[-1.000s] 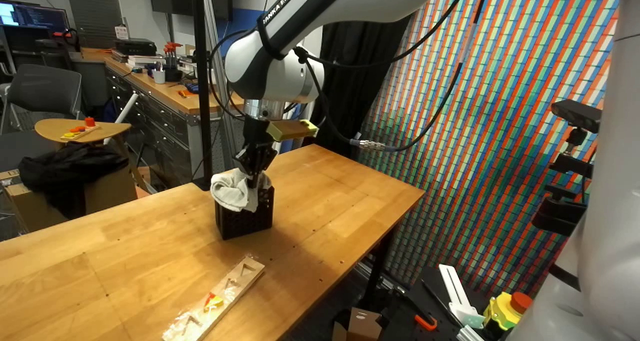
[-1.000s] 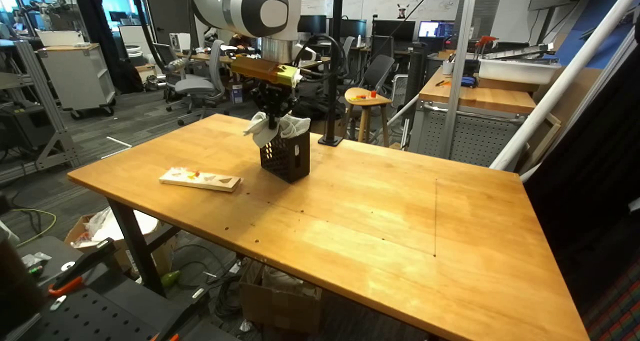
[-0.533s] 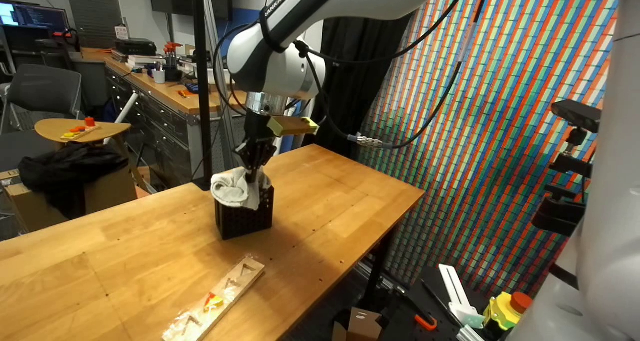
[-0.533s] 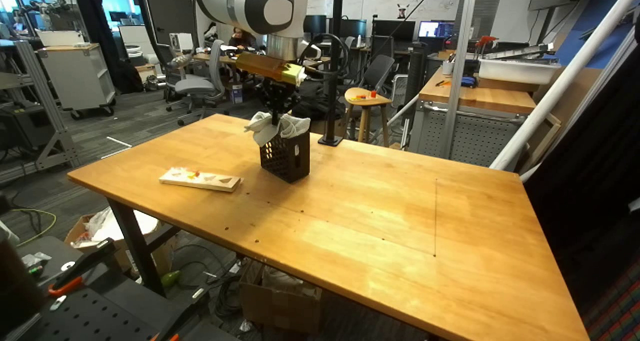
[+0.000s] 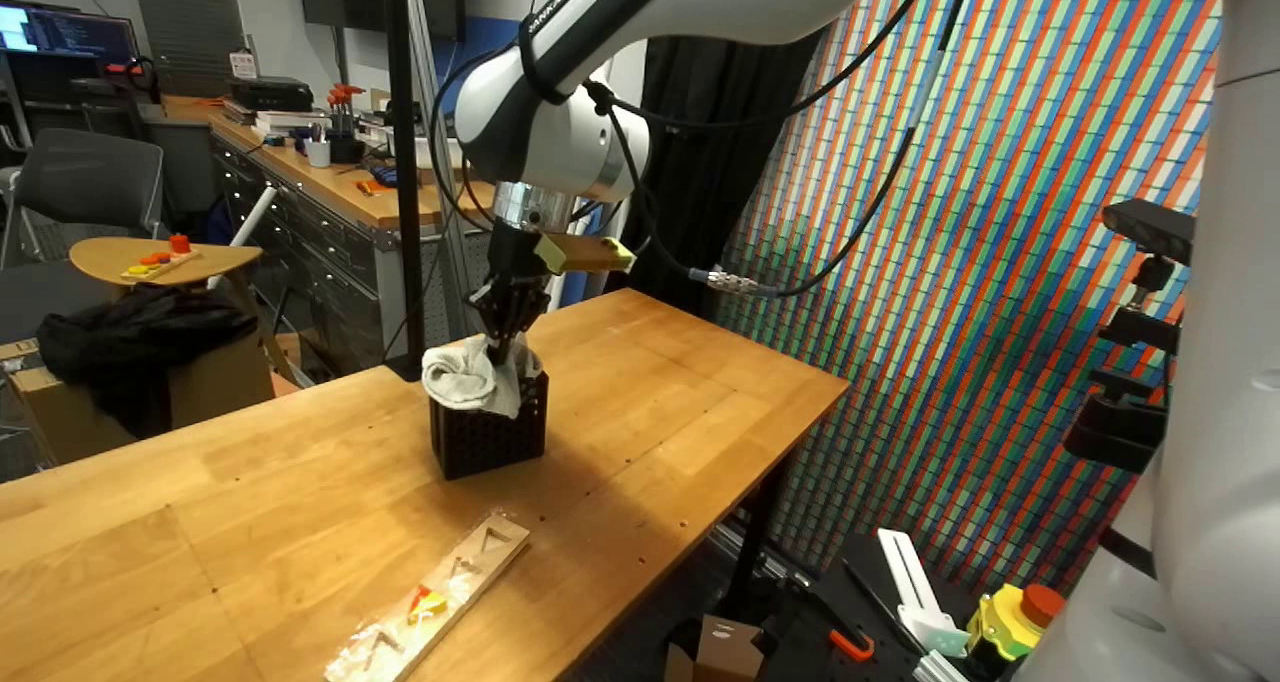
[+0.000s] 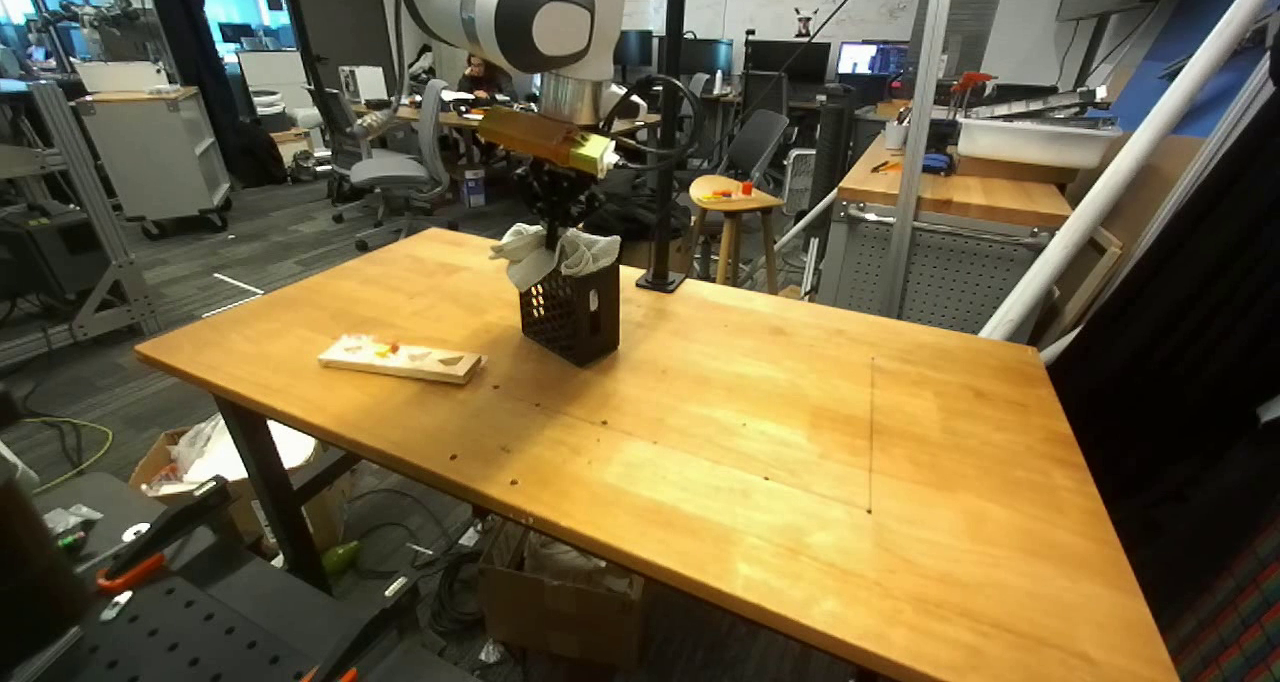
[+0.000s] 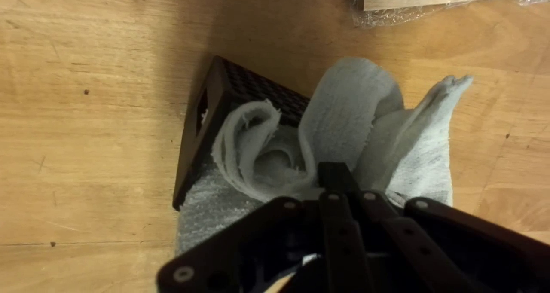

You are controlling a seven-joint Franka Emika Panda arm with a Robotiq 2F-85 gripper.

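A pale grey cloth [image 5: 458, 380] lies bunched over the top of a small black crate [image 5: 490, 450], partly hanging down outside it. In the wrist view the cloth [image 7: 343, 108] shows a rolled fold on the left and a loose corner on the right, with the crate [image 7: 220, 83] standing slightly turned beneath. My gripper [image 7: 335, 172] is shut, its fingertips together and down among the folds. I cannot see any cloth pinched between them. Both exterior views show the gripper [image 6: 552, 240] pointing down into the cloth [image 6: 588, 252] from above the crate [image 6: 592, 324]. The crate's inside is mostly hidden.
A wooden puzzle board [image 5: 445, 587] in clear wrap, with a few red and yellow pieces, lies near the crate on the wooden table [image 6: 760, 402]. Just behind the crate rises a black pole [image 6: 664, 182]. A cable [image 5: 740, 284] loops from the arm.
My gripper has risen slightly and its wrist has shifted a little, while its tips stay among the folds. The cloth's hanging flap has moved slightly; the crate has not moved.
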